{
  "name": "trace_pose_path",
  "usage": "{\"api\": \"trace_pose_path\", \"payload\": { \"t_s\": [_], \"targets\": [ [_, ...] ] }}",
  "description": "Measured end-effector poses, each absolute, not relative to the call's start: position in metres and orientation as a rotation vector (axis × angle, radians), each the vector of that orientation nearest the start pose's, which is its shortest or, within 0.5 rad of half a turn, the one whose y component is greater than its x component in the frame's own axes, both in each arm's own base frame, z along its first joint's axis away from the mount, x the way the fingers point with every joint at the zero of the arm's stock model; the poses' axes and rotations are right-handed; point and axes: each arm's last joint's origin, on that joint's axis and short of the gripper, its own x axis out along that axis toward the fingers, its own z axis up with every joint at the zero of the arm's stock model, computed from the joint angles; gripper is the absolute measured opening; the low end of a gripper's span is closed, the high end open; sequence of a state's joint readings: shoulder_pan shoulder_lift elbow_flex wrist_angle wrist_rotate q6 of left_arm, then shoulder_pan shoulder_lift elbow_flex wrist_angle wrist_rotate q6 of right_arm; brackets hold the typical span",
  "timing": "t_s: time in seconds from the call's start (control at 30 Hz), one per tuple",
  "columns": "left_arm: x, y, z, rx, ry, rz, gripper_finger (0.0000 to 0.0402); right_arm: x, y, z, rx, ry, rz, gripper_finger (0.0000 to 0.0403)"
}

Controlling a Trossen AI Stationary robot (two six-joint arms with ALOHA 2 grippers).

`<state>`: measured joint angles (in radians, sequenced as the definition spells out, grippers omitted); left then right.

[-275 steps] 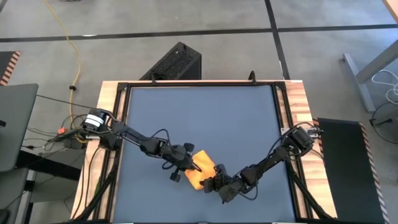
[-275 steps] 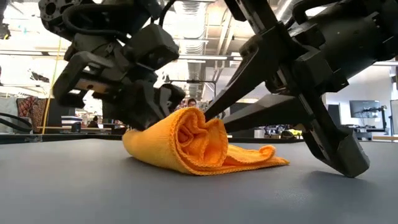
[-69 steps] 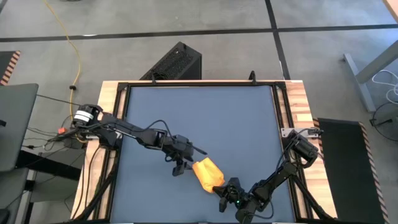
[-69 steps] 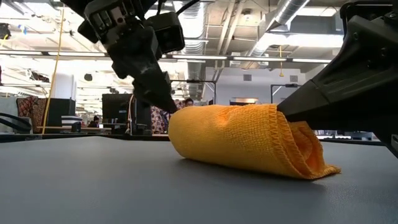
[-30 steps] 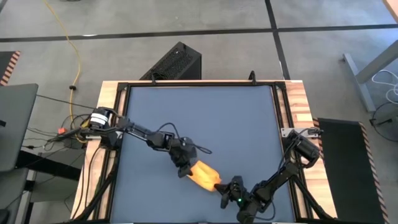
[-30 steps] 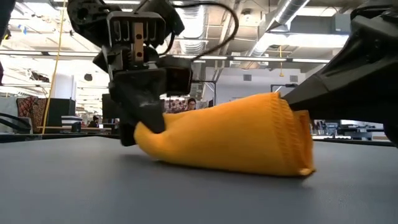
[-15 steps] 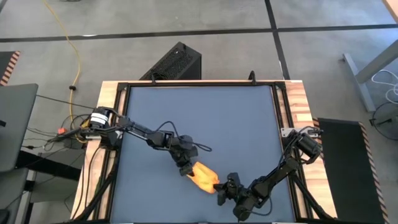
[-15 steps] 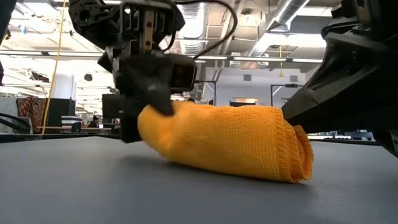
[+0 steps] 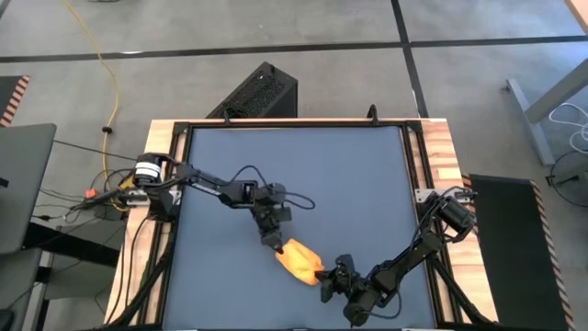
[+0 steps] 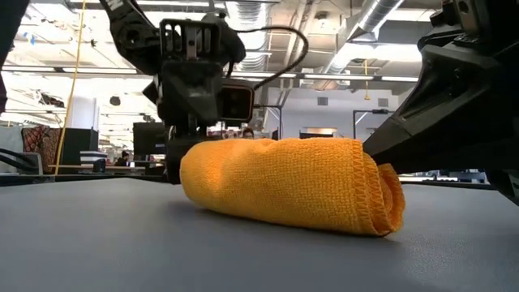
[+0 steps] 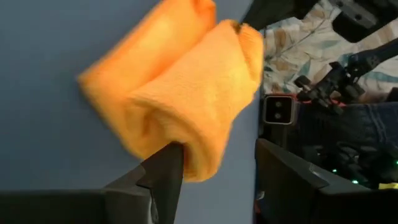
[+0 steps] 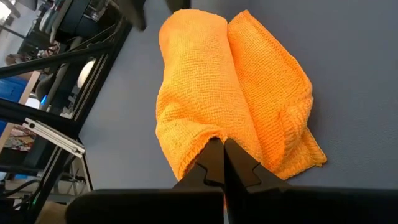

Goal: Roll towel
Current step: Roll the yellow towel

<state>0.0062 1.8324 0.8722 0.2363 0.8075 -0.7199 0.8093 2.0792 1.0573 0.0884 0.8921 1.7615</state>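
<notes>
- Right gripper [image 12: 222,163]: fingers pressed together with no gap, tips pinching the fabric at one end of the towel [image 12: 233,99]. Closed on the cloth.
- Left gripper [image 11: 214,171]: fingers spread apart, nothing clamped between them. One finger touches the other end of the towel [image 11: 180,99]; the second stands clear of it, beside the roll.
- In the high view the left gripper [image 9: 273,241] sits at the towel's far-left end and the right gripper [image 9: 323,274] at its near-right end, so the roll lies between the two.
- Towel [image 9: 298,256]: bright yellow-orange, rolled into a short thick cylinder, resting on the table [image 9: 349,175]. It lies slantwise, toward the table's near edge and roughly midway across its width.
- Low view: the towel [image 10: 288,191] lies on its side, and the stitched hem wraps around the end toward the right arm. The left gripper's body [image 10: 195,81] stands just behind the opposite end.
- Right wrist view: two layered folds run lengthwise, with a loose corner flaring out beside the fingers.
- Table surface is a plain dark grey-blue mat; wooden edging shows on both sides, with a black frame around it.
- Beyond the towel, past the table's far edge: a black box [image 9: 257,92] on the floor, and a yellow cable [image 9: 103,55] trailing across the floor to the far left.
- No readable brand, label or writing found on the towel, arms or table.
- Low view background: workshop room with ceiling ducts; too indistinct for detail.
</notes>
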Motion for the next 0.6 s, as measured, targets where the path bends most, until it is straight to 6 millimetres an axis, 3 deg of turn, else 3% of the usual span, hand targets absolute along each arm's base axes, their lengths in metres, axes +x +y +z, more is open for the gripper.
{"api": "trace_pose_path", "payload": {
  "t_s": [0.27,0.47,0.6],
  "targets": [
    [0.337,0.003,0.135,-0.894,0.939,-0.509,0.0191,0.277,0.258,0.087,1.007,0.340,-0.536,0.0011],
    [0.329,0.011,0.173,-0.685,0.785,-0.456,0.0182,0.279,0.257,0.087,1.014,0.337,-0.545,0.0011],
    [0.322,-0.012,0.206,-0.355,0.628,-0.469,0.0176,0.280,0.256,0.087,1.023,0.343,-0.547,0.0011]
  ]
}}
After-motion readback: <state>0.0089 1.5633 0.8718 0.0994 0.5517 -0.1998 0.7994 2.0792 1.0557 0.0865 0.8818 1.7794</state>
